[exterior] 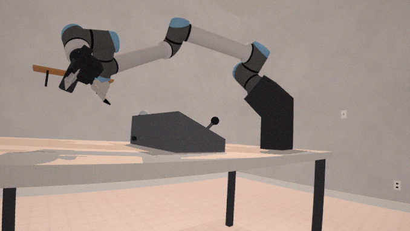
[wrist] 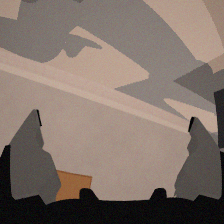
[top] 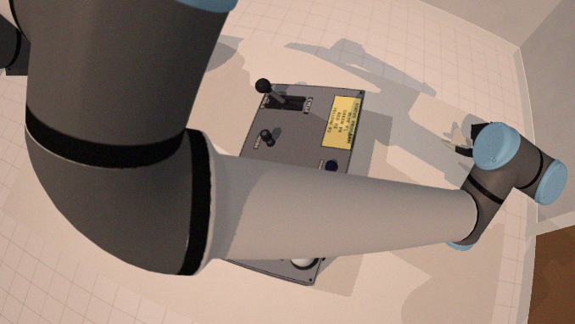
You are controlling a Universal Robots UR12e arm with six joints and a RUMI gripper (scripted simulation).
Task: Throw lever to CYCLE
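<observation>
My tool (exterior: 87, 86) hung wide open and empty, high beside the loose console (exterior: 175, 133), lever (top: 271, 93) untouched.

— What carries everything here?
— A pale table (exterior: 91, 169) on dark legs.
— And what rests directly on it?
— A dark wedge-shaped console (exterior: 176, 133) near the middle, and the arm's black pedestal (exterior: 276, 127) just beyond it, toward the far corner.
</observation>
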